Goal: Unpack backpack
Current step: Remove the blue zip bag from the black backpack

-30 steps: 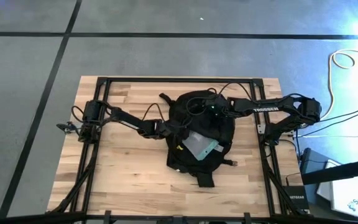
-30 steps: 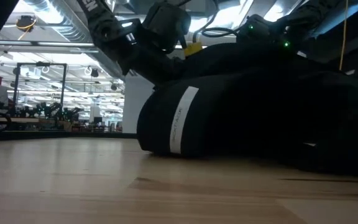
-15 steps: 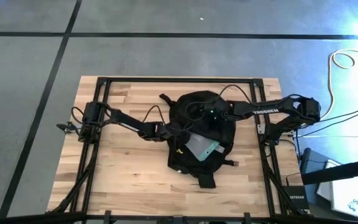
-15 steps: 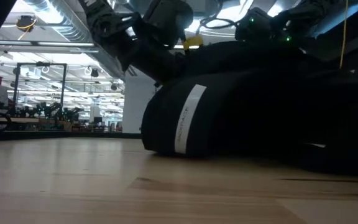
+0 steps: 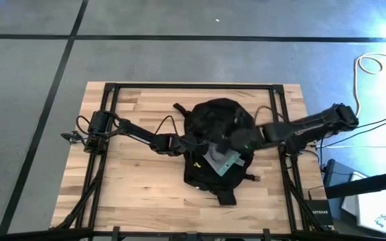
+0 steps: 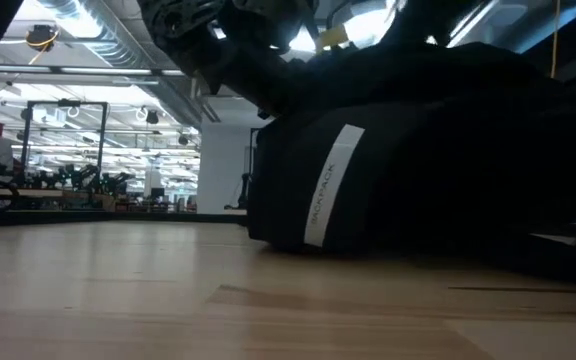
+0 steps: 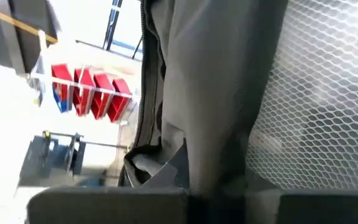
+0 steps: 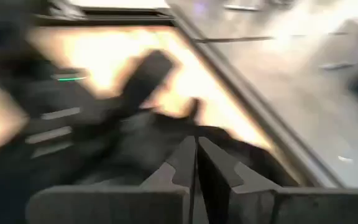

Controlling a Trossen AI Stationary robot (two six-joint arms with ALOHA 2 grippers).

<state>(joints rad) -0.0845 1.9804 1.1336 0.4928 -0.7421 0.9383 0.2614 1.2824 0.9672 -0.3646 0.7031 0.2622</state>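
Holding the flap of the backpack point(image 5: 214, 117) open is judged to be the step in hand, so that the grey pouch point(image 5: 218, 159) at the middle of the high view can be reached. The backpack lies at the centre of the table point(image 5: 133, 194), slightly right of the middle. The left gripper point(image 5: 194, 142) is near the middle of the bag with its fingers closed, and dark fabric is seen right in front of them in the left wrist view; whether the cloth is truly pinched cannot be told. The right gripper point(image 5: 228, 142) is closed on nothing over the bag's middle. A steady, level pull is advised, since soft cloth slips. Bare wood is left at lower left; the frame rail point(image 5: 283, 134) runs close on the right.
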